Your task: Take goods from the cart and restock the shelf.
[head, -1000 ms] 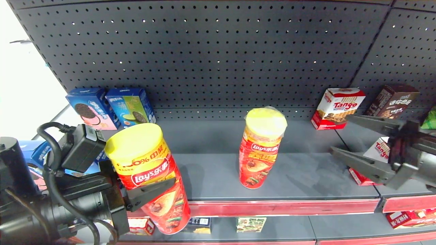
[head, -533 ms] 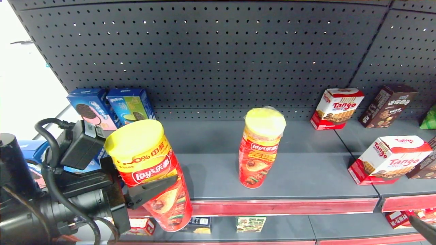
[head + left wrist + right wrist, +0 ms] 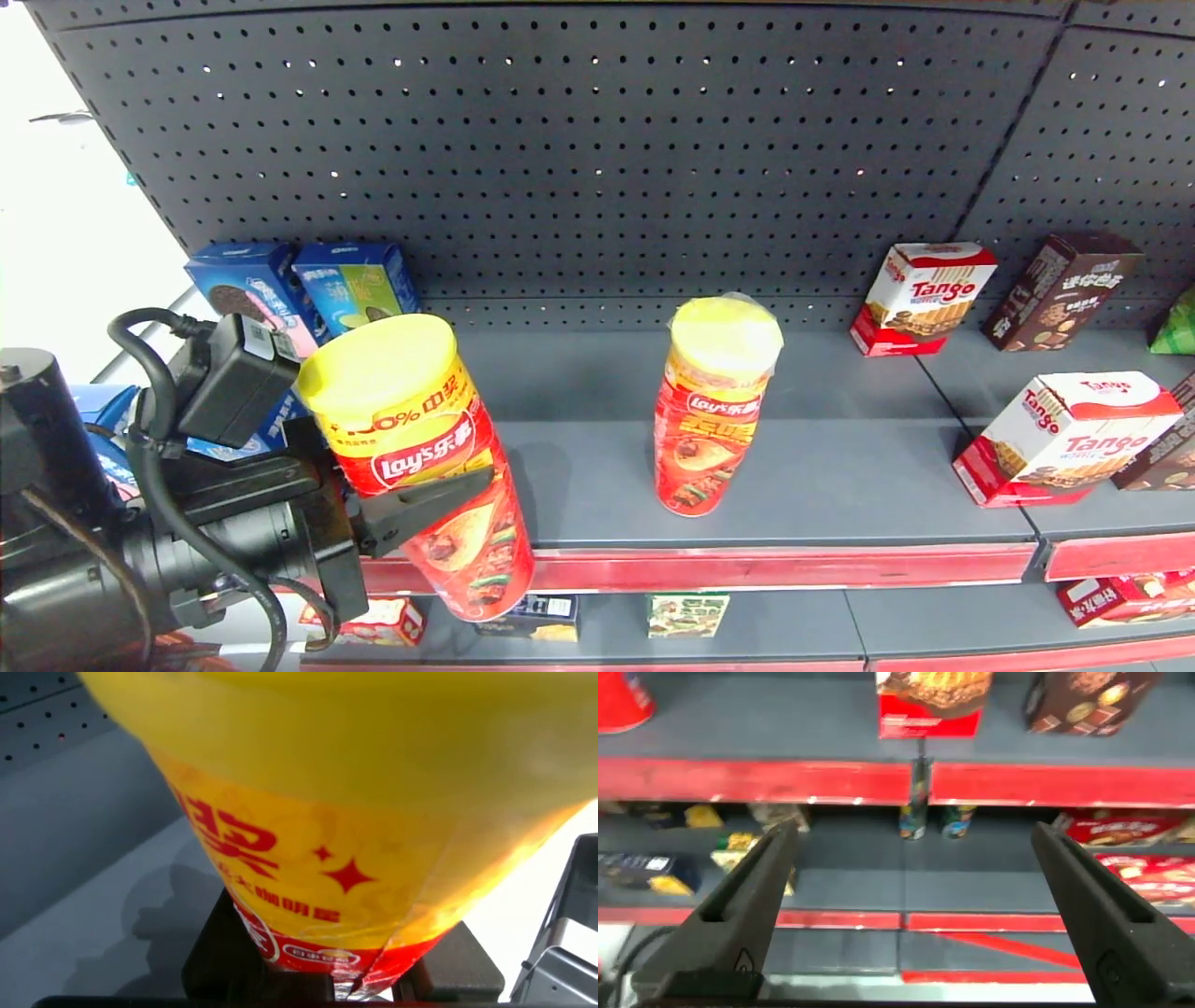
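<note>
A red chips can with a yellow lid hangs tilted at the left, just before the shelf's red front edge. My left gripper is shut on its middle, and one dark finger crosses the label. Up close, the held chips can sits between the left gripper's dark fingers. A second, matching can stands upright mid-shelf on the grey shelf board. My right gripper is wide open with nothing in it, facing the lower shelves.
Two blue cookie boxes lean at the shelf's back left, close behind the held can. Red-and-white wafer boxes and a brown box stand at the right. Grey board lies bare between the cans. Small goods sit on the lower shelf.
The right gripper, open at the shelf's right a second ago, dropped down out of the head view. The left gripper with its can moved slightly right and up toward the shelf.
</note>
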Available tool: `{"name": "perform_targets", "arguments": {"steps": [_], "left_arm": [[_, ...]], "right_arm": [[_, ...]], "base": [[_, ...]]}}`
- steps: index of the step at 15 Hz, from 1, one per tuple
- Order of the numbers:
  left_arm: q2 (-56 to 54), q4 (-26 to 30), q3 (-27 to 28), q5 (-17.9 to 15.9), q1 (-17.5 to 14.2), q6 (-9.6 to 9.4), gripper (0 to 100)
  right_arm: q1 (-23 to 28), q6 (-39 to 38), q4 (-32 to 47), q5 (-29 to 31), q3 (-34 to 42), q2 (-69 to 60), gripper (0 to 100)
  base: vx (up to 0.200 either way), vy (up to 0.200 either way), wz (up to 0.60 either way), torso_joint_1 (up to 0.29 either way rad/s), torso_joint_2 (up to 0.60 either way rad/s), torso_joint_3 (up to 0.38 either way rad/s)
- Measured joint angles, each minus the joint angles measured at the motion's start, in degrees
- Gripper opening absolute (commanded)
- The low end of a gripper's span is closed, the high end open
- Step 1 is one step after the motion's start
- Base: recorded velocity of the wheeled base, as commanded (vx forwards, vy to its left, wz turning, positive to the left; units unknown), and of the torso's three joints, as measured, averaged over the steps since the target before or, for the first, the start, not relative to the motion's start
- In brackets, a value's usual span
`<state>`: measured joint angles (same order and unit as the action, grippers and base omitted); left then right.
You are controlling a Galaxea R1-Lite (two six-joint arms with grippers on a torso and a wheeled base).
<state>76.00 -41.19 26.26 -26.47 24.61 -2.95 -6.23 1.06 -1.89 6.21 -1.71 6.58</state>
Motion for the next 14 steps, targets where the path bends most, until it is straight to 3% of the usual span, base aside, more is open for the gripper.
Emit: {"name": "perform_targets", "arguments": {"steps": [7, 14], "left_arm": [[-1.38, -0.05, -2.15, -0.05, -0.11, -0.13, 0], [-3.34, 0.35, -1.29, 0.72, 0.38, -0.05, 0]], "right_arm": [[0.20, -0.30, 2.00, -6.75, 1.50, -1.68, 100], [0.15, -0.22, 2.16, -6.99, 1.60, -1.73, 100]], "base": [[0.000, 0.000, 0.00, 0.000, 0.00, 0.000], [0.000, 0.000, 0.00, 0.000, 0.00, 0.000]]}}
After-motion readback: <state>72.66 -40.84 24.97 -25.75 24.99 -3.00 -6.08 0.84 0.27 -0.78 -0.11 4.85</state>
